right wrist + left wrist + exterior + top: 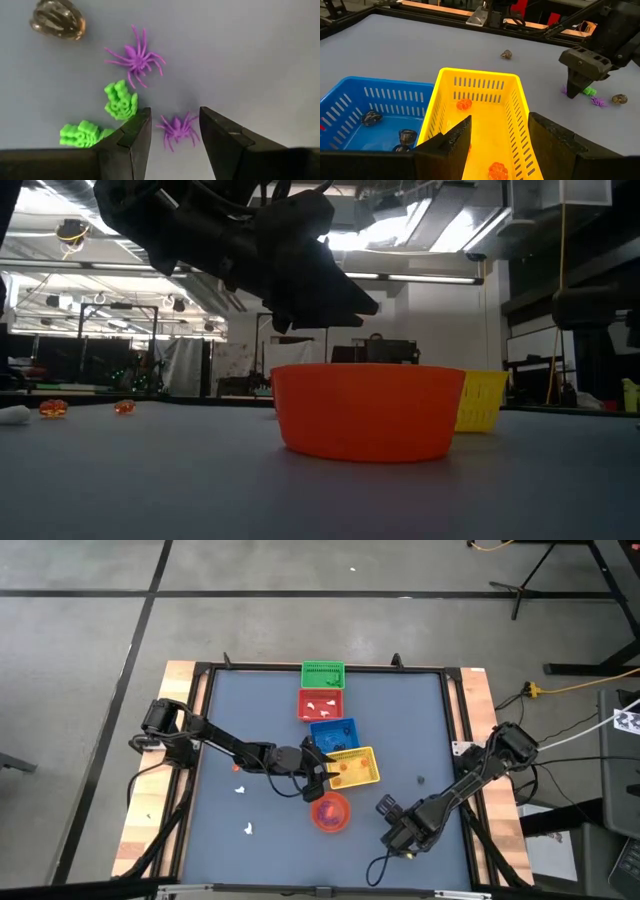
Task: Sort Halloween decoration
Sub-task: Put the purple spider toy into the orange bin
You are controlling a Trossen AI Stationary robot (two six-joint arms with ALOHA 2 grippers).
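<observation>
Purple spider [177, 128] lies flat between open right pincer [172, 142] fingers.

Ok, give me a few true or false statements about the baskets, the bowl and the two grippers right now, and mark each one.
1. The left gripper hangs open over the yellow basket. True.
2. The yellow basket has nothing in it. False: orange trinkets lie inside.
3. The right gripper is open above a small purple spider. True.
4. The right gripper holds a green trinket. False: the green trinkets lie on the table beside it.
5. The orange bowl sits inside the blue basket. False: it stands on the table, apart from the baskets.
</observation>
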